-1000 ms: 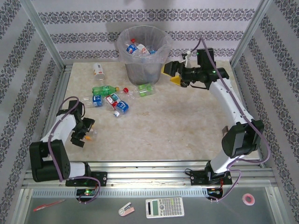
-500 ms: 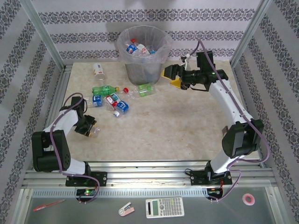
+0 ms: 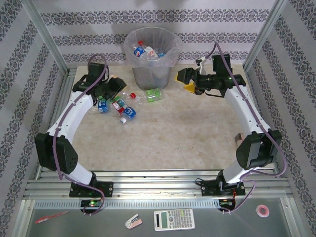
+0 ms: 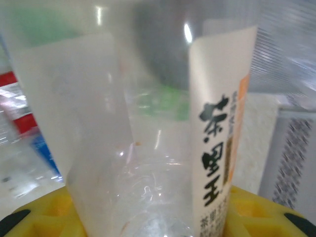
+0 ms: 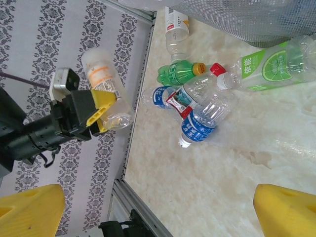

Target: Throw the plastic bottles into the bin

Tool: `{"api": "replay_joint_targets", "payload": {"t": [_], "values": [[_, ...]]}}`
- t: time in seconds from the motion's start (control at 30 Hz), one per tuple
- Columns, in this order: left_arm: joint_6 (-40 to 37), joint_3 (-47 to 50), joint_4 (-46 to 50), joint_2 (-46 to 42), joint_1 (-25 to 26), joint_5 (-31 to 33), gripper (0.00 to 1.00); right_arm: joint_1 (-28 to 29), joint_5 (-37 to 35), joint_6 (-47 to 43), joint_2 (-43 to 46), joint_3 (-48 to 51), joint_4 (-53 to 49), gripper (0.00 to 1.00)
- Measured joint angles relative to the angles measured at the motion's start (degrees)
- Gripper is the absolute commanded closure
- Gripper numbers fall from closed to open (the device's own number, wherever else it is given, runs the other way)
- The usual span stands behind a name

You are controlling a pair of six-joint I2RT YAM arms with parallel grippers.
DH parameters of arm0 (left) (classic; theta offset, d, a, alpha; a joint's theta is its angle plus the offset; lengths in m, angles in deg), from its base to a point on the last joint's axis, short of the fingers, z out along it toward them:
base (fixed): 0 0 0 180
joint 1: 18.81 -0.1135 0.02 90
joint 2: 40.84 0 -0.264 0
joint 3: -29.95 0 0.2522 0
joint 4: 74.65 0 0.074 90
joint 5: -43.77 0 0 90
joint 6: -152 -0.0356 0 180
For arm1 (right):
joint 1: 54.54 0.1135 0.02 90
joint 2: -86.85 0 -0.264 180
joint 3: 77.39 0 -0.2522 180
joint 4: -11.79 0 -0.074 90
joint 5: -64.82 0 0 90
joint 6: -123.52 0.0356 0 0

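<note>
- Plastic bottles, small, clear or green, with blue, red and green labels, lie in a loose cluster on the beige marbled worktop in the top view. They are just left of and in front of the round grey bin lined with a clear bag. More bottles lie inside the bin.
- In the same view the left hand reaches over the far left of the worktop, near the bin's left side. What it grips is too small to tell here. The right hand is near the bin's right side, its yellow fingers apart with nothing between them.
- In the left wrist view the left hand is clamped on a clear bottle with a white label bearing black characters and an orange stripe. It stands between the two yellow fingers. Blurred bottles and the grey bin show through it.
- In the right wrist view the right hand has its fingers wide apart and is empty. Across from it the left hand grips the white-labelled bottle at a tilt, seen against the patterned wall. On the worktop a green bottle with a yellow cap and a lime-labelled bottle with a white cap lie near the bin's mesh wall. Red- and blue-labelled bottles touch in a heap in front of them.
</note>
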Motion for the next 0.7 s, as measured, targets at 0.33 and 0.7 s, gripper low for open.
{"api": "replay_joint_targets", "payload": {"t": [0.33, 0.7], "values": [[-2.5, 3.8, 7.8, 0.2, -0.5, 3.9, 0.65, -0.4, -0.4, 0.0, 2.0, 2.5, -0.7, 0.02], [-2.3, -25.5, 15.9, 13.2, -1.4, 4.8, 0.47, -1.5, -1.1, 0.0, 3.5, 4.2, -1.7, 0.02]]}}
